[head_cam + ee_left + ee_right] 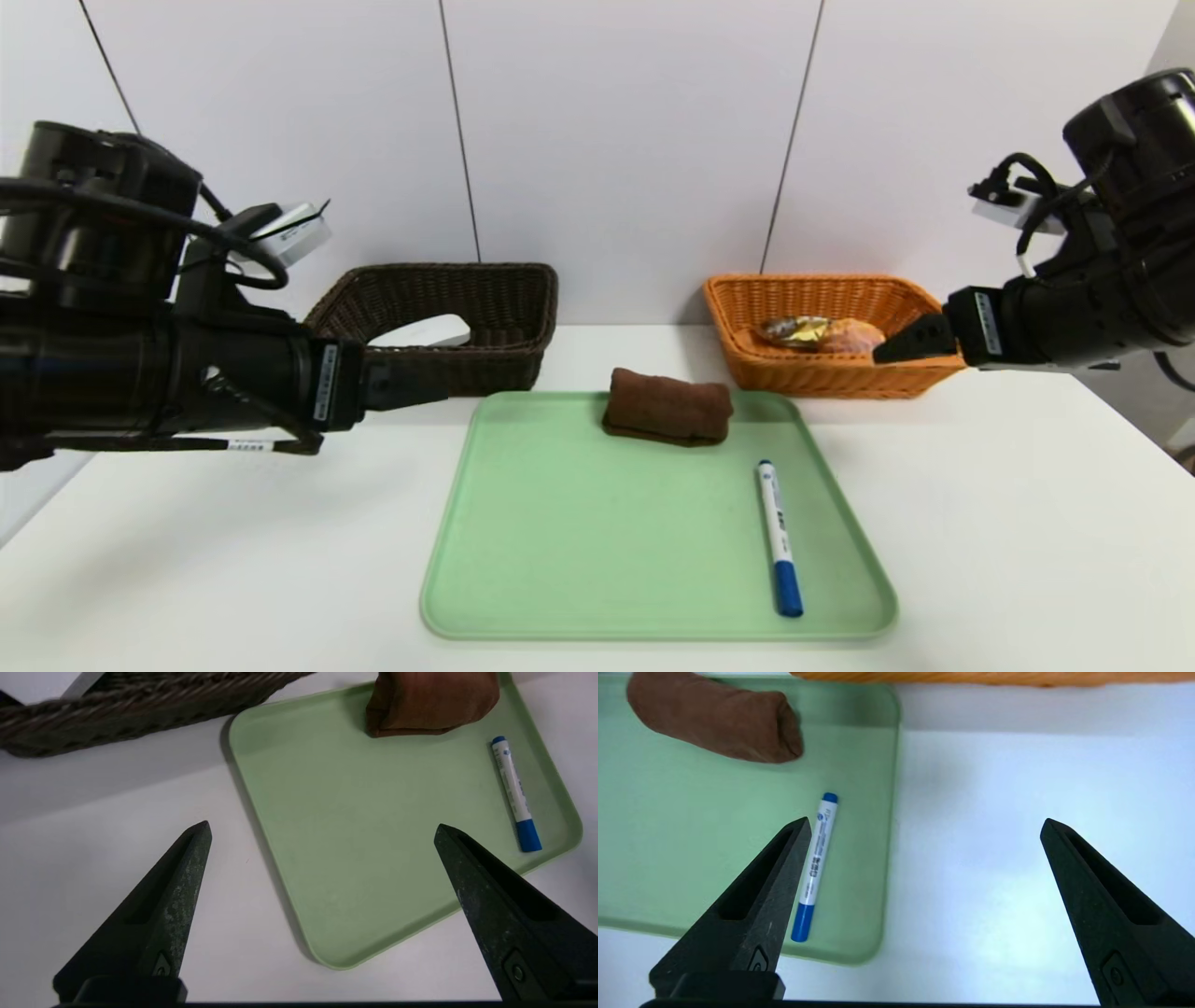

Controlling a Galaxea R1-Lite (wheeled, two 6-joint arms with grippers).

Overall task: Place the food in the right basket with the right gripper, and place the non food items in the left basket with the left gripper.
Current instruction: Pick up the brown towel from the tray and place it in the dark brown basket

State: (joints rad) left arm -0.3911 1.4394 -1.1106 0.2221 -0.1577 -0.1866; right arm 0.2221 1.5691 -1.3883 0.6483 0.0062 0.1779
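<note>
Grippers first: the left gripper (322,823) hangs over the white table (233,560) on the left side, in front of the dark brown basket (434,271), its fingers spread wide with nothing between them. The right gripper (927,819) hangs on the right side, in front of the orange basket (822,378), its tips likewise wide apart and holding nothing. In the head view it covers part of that basket's right side.

Beneath and between the two arms, the green tray (607,551) lies flat on the table. Near its far edge, right of the middle, sits the brown rolled towel (667,408), lying crosswise. Closer to the tray's right edge and nearer the robot lies the white marker (775,523), its long blue cap pointing toward the robot and its small blue end toward the baskets. Towel and marker are apart.

Beyond the tray, the two woven baskets stand side by side with a gap between them. Inside the dark brown one on the left rests the white case (425,332), tilted. Inside the orange one on the right lie the gold-labelled chocolate pack (794,330) and, just beside it on the right, the cream puff (851,337). Behind both baskets rises a white panelled wall (616,140) with thin dark seams.
</note>
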